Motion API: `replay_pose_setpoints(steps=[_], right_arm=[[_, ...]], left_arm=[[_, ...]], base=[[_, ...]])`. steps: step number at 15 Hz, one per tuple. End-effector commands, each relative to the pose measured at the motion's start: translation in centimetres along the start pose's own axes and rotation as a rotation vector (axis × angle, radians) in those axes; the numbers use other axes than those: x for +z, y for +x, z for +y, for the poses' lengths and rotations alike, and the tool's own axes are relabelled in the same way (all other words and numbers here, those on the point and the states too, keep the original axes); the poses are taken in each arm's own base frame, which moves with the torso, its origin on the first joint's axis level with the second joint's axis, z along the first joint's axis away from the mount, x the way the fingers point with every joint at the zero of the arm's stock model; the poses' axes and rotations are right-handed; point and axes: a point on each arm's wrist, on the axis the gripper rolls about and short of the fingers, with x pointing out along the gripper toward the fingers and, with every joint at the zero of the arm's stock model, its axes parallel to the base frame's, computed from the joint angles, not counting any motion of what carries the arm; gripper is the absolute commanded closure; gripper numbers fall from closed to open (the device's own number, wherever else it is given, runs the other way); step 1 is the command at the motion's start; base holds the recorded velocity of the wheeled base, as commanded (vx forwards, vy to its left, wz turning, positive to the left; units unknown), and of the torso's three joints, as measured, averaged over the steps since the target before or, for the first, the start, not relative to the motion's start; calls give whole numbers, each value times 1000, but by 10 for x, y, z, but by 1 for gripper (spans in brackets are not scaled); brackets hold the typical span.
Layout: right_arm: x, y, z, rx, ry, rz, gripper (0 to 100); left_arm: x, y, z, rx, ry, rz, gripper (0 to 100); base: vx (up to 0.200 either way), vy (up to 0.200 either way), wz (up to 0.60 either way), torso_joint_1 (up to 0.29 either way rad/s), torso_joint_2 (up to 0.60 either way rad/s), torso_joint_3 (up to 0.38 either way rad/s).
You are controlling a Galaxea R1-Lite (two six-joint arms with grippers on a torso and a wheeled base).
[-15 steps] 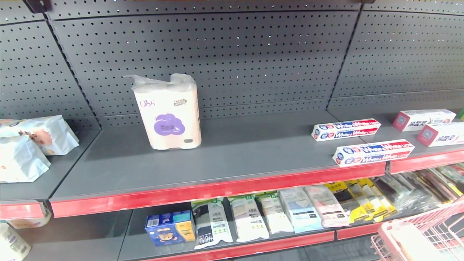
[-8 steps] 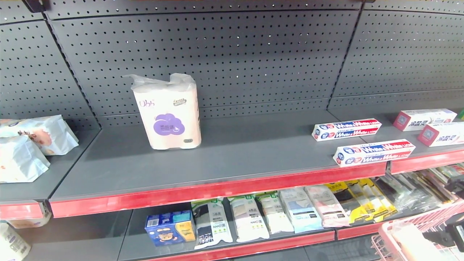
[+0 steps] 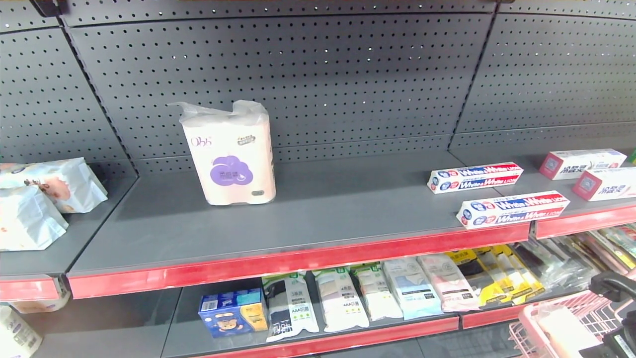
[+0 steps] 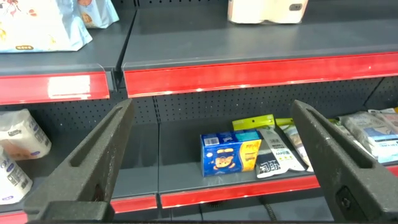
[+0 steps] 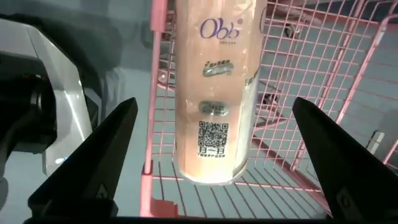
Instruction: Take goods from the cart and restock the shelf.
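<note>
Down in the bottom right corner of the head view, the pink wire cart (image 3: 591, 304) is cut off by the frame, and only one end of the wrapped toilet-roll pack (image 3: 566, 334) inside it shows. Dark parts of the right arm (image 3: 612, 285) cross that corner, too partial to make out. From the right wrist, the same pack (image 5: 214, 93) lies lengthways on the cart's mesh (image 5: 311, 81). The right gripper (image 5: 214, 102) hangs above it with its fingers spread wide to either side and nothing between them gripped. Whether they touch the pack cannot be told.

The left gripper (image 4: 212, 106) is likewise wide apart and empty, facing the red shelf edge (image 4: 261, 65) and the lower shelf, where a blue carton (image 4: 231, 154) stands.

On the upper shelf (image 3: 318, 219), one toilet-roll pack (image 3: 231, 156) stands upright near the pegboard back. Two long toothpaste boxes (image 3: 474, 177) (image 3: 512, 209) lie to the right of it, well apart from it. Two more pink-ended boxes (image 3: 581, 164) (image 3: 603, 184) lie on the next bay, the nearer one clipped by the frame. At the far left, two soft tissue packs (image 3: 67, 184) (image 3: 27, 219) are partly cut off.

Below, a row of flat packets (image 3: 377, 293) leans beside the blue carton. The five pale ones can be counted, but the yellow and dark ones further right overlap too much to count.
</note>
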Motion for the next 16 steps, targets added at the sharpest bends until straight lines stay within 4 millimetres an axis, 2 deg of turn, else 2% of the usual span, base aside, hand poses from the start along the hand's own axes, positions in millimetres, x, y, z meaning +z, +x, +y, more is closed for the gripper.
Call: replay_pose_setpoints(steps=[1,5,10,16], right_arm=[[-2,17,-1,51,-8,39,0],[2,29,-2,72,-28,52,0],[12,46,-17,4,-57,37,0],[13,68,-13,34,-76,57,0]], left_arm=[[0,0,0,0,0,1,0],[0,0,0,0,0,1,0],[0,0,0,-1,0,1,0],[0,0,0,0,0,1,0]], base=[[0,0,0,0,0,0],[0,0,0,0,0,0],[0,0,0,0,0,0],[0,0,0,0,0,0]])
